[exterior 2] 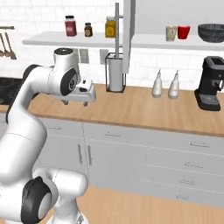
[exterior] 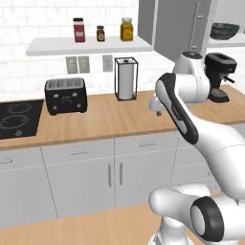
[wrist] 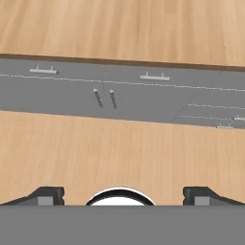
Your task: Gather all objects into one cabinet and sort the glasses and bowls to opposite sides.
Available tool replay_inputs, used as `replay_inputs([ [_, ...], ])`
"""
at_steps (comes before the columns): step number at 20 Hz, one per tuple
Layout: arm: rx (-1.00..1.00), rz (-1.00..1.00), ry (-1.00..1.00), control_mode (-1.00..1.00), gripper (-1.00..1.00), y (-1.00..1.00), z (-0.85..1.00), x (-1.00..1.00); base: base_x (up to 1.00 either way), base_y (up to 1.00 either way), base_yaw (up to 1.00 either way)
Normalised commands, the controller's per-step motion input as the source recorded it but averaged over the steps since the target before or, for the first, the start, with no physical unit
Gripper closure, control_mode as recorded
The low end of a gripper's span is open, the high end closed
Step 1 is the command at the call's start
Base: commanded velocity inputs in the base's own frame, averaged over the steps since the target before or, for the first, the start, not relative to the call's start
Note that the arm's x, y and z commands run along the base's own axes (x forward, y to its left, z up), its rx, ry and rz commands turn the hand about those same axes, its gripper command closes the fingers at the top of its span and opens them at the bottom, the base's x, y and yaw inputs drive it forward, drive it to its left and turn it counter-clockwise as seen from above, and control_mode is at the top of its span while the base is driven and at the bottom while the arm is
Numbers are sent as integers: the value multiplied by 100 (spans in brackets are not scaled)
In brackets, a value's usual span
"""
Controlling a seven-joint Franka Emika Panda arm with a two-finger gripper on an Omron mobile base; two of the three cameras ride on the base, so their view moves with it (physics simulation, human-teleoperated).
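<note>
Gripper (wrist: 122, 194) points straight down over the front edge of the counter (exterior 2: 144, 111), fingertips (wrist: 45, 195) spread wide at the bottom corners of the hand view, nothing between them, just the lower cabinet fronts and floor below. In the right base view the hand sits low, just above the worktop, left of the paper towel holder (exterior 2: 116, 72). So everything the task cares about lies up and to the arm's right, well apart from the fingers. Open wall cabinet (exterior 2: 175, 41): its door (exterior 2: 127, 35) swung out edge-on, shelf board carrying the beige mug (exterior 2: 171, 33) and red cup (exterior 2: 183, 32) side by side, nearly touching, then a gap, then the dark bowl (exterior 2: 211, 32) at the far right end. Cups left, bowl right on that shelf already, as I read it. Orange-red mug: can't find it from here. Left base view gives the bowl only, above the coffee machine (exterior: 219, 76); the open door hides the rest of the shelf. Key relation for my money: targets are above hand height and rightward past the open door, so the next reach needs a lift and a swing right, clearing the door's edge. Two white bottles (exterior 2: 166, 84) on the counter below the shelf aren't part of the job.
</note>
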Motion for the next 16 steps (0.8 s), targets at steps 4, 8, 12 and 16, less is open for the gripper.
replay_inputs([
  [4,0,0,0,100,-100,0,0,0,0,100,0],
  [8,0,0,0,100,-100,0,0,0,0,100,0],
  [12,0,0,0,100,-100,0,0,0,0,100,0],
  [16,0,0,0,100,-100,0,0,0,5,100,-1],
])
